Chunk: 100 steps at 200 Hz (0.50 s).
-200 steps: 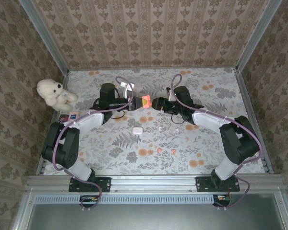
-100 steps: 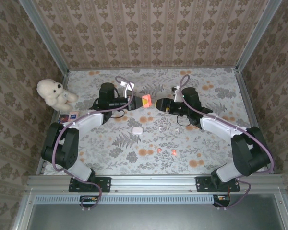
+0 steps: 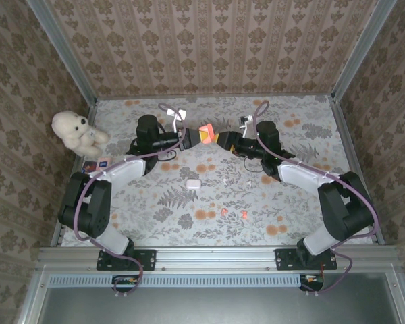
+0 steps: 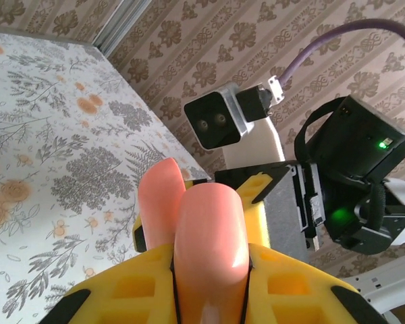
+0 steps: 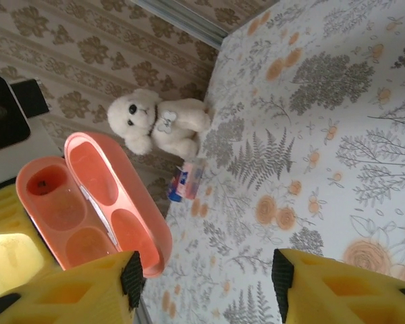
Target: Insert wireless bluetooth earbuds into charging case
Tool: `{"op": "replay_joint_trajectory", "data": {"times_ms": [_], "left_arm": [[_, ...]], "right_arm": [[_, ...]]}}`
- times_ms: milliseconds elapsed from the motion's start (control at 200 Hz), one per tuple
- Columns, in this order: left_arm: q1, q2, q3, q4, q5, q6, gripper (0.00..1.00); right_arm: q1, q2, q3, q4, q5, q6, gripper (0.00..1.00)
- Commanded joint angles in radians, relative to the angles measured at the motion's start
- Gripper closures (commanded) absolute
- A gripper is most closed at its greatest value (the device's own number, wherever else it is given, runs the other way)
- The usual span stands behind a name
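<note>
The left gripper [image 4: 212, 277] is clenching the orange-red charging case [image 4: 209, 223] between its yellow fingers [image 4: 142, 293], holding it up above the far middle of the floral table [image 3: 310, 128]; in the right wrist view the case is hanging open, lid and wells facing the camera; the right gripper [image 5: 206, 287] is standing released, its fingers [image 5: 61, 293] spread apart, and the case is sitting just beside and above one of them, not in the gap; the white pair of earbuds [image 3: 227, 181] is lying on the table nearer the arm bases, beside a white case [image 3: 193, 183]; the orange-red pair of earbuds [image 3: 224, 211] is lying nearer still, well apart from both grippers; a plush bear [image 3: 76, 130] is sitting at the table's left edge.
</note>
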Motion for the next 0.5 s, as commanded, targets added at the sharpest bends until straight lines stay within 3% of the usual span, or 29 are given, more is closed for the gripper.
{"op": "replay_joint_trajectory", "data": {"times_ms": [0, 495], "left_arm": [[-0.007, 0.026, -0.013, 0.085, 0.004, -0.042, 1.0], [-0.031, 0.044, -0.015, 0.118, -0.023, -0.057, 1.0]], "right_arm": [[-0.003, 0.013, -0.011, 0.087, -0.017, 0.045, 0.46], [0.001, 0.064, 0.007, 0.172, -0.025, 0.109, 0.59]]}}
